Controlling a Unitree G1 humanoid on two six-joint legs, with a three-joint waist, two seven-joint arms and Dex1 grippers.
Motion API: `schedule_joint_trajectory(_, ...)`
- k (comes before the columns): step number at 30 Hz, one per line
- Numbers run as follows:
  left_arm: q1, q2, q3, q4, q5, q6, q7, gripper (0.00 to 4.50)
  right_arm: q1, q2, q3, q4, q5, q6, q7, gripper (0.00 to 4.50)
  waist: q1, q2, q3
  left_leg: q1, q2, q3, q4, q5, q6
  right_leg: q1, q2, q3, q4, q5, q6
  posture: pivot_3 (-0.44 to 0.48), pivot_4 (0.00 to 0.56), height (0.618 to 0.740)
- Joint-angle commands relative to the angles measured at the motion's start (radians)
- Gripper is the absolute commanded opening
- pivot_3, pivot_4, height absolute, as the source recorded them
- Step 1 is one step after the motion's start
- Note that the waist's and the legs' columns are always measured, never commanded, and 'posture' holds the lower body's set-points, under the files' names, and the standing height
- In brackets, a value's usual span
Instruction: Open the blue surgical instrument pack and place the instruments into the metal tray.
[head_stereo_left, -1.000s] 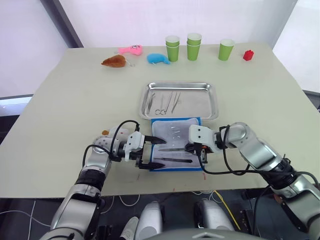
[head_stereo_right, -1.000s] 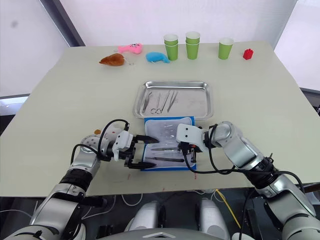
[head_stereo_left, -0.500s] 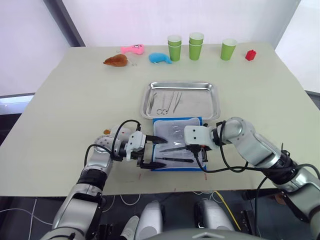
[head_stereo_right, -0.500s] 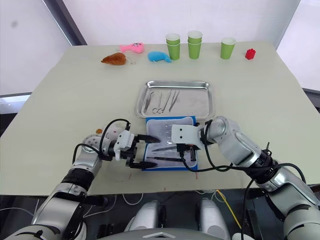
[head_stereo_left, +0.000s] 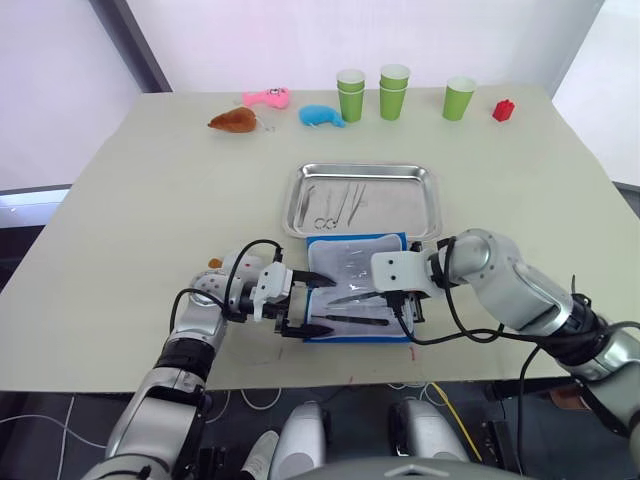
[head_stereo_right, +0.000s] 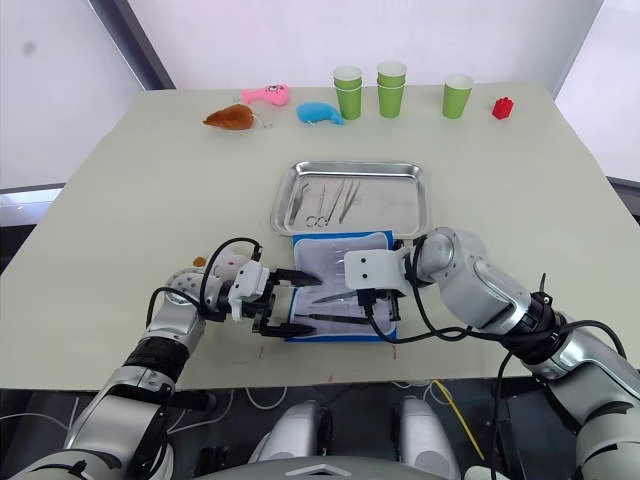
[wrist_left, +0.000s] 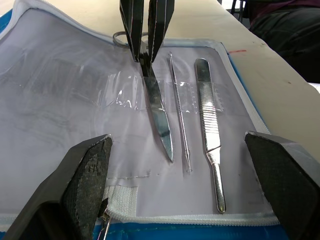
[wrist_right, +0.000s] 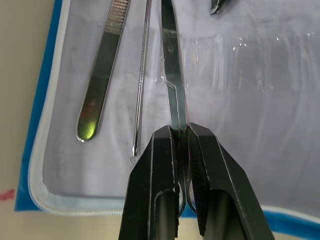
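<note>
Black-fingered left gripper (head_stereo_left: 303, 302) spread wide over blue surgical instrument pack (head_stereo_left: 360, 284), lying open just before metal tray (head_stereo_left: 424, 211). Right gripper (wrist_right: 181, 146) clamped on scissors (wrist_left: 159, 120), handles hidden. Probe and scalpel handle (wrist_left: 209, 144) still pocketed; several instruments (head_stereo_left: 335, 204) in tray.

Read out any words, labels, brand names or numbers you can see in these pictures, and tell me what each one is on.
No text can be read.
The open pack shows only its blank whitish lining and clear pockets.
The tray and the instruments bear no readable markings.
The green cups look plain.
The red block and the plush toys are too small to tell.
</note>
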Motion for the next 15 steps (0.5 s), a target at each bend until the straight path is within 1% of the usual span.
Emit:
schedule_joint_trajectory(1, 0.079, -0.011, -0.066, 0.054, 0.072, 0.016, -0.019, 4.50, -0.023, -0.022, -0.005, -0.040, -0.014, 0.009, 0.019, 0.05, -0.001, 0.000, 0.000, 0.000, 0.000, 0.000, 0.000, 0.000, 0.000, 0.000, 0.000, 0.000, 0.000, 0.000, 0.000, 0.000, 0.150, 0.740)
schedule_joint_trajectory(6, 0.079, -0.014, -0.065, 0.060, 0.075, 0.013, -0.015, 4.50, -0.014, -0.051, -0.021, -0.050, -0.013, 0.005, 0.032, 0.05, -0.001, 0.001, -0.001, 0.000, 0.000, 0.000, -0.001, 0.000, 0.000, 0.000, 0.000, 0.000, -0.002, -0.001, 0.001, 0.000, 0.150, 0.740)
schedule_joint_trajectory(11, 0.067, -0.025, -0.068, 0.073, 0.081, 0.014, -0.005, 4.50, 0.018, -0.113, -0.064, -0.057, 0.004, -0.028, 0.042, 0.05, 0.000, 0.001, -0.001, 0.000, -0.001, 0.000, -0.001, 0.000, 0.000, 0.000, 0.000, 0.000, -0.002, -0.001, 0.001, 0.000, 0.150, 0.740)
schedule_joint_trajectory(15, 0.062, -0.032, -0.070, 0.078, 0.086, 0.016, 0.003, 4.50, 0.023, -0.151, -0.095, -0.080, 0.020, -0.016, 0.061, 0.05, 0.000, 0.002, -0.001, 0.000, -0.001, 0.000, -0.001, 0.000, 0.000, 0.000, -0.001, 0.000, -0.003, -0.001, 0.001, 0.000, 0.150, 0.740)
